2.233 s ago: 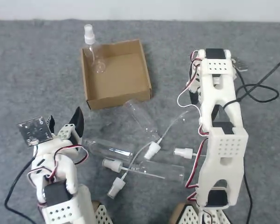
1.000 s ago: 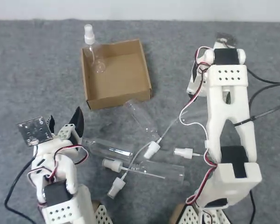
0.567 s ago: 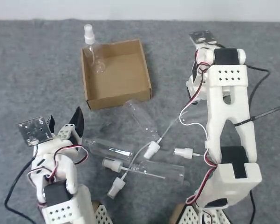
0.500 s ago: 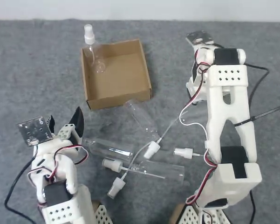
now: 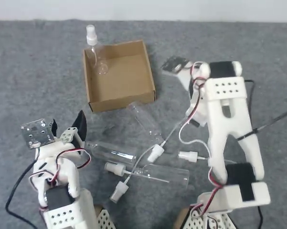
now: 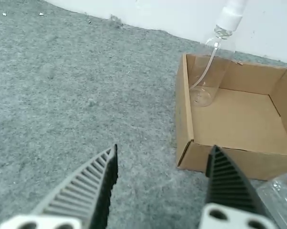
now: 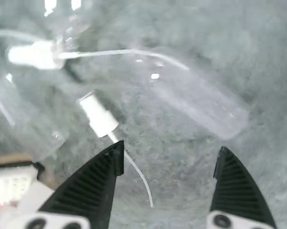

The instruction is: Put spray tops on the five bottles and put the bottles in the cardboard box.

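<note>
Since the earlier frames my right arm has swung its wrist leftward, from the far right toward the middle of the scene. My left arm is unchanged at near left.

Right pincer: jaws apart, nothing between them. It sits above a loose spray top and an uncapped bottle, both lying on the grey tabletop.

Left pincer: jaws apart, holding nothing. It points toward the cardboard box and is well apart from it.

One capped bottle leans in the box's far-left corner, its spray head above the rim.

Four bare bottles lie on the tabletop on the near side of the box:
- the far bottle, just beside the box's near wall
- the left bottle
- the near bottle
- the right bottle, under my right pincer

Four spray tops with dip tubes lie scattered among them, none fitted.
</note>
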You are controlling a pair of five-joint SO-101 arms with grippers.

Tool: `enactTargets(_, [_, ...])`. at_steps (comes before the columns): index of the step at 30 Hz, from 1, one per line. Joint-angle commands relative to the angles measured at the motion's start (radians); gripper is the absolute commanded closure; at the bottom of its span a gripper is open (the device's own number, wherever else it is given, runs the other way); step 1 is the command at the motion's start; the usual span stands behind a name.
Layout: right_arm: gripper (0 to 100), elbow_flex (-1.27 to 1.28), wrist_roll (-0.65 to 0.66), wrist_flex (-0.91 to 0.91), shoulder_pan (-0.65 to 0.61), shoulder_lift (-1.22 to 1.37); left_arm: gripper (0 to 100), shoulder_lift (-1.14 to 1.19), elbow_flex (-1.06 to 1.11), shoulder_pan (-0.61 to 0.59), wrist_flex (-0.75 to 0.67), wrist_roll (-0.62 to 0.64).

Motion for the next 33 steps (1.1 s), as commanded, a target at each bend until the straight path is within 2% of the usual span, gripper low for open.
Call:
enactTargets(1, [74.3, 0.014, 0.058, 0.035, -0.03, -0.104, 72, -0.02, -0.015, 0.003, -0.014, -0.009])
enactTargets(18, [74.2, 0.026, 0.382, 0.001, -0.03, -0.104, 72, -0.02, -0.015, 0.003, -0.014, -0.009])
enactTargets(24, [74.1, 0.026, 0.417, -0.065, -0.028, -0.064, 72, -0.02, -0.015, 0.003, -0.014, -0.009])
enactTargets(30, [65.3, 0.025, 0.491, -0.088, -0.028, 0.051, 72, -0.02, -0.015, 0.003, -0.014, -0.009])
enactTargets(33, [64.8, 0.025, 0.517, -0.12, -0.025, 0.093, 72, -0.02, -0.015, 0.003, -0.014, -0.009])
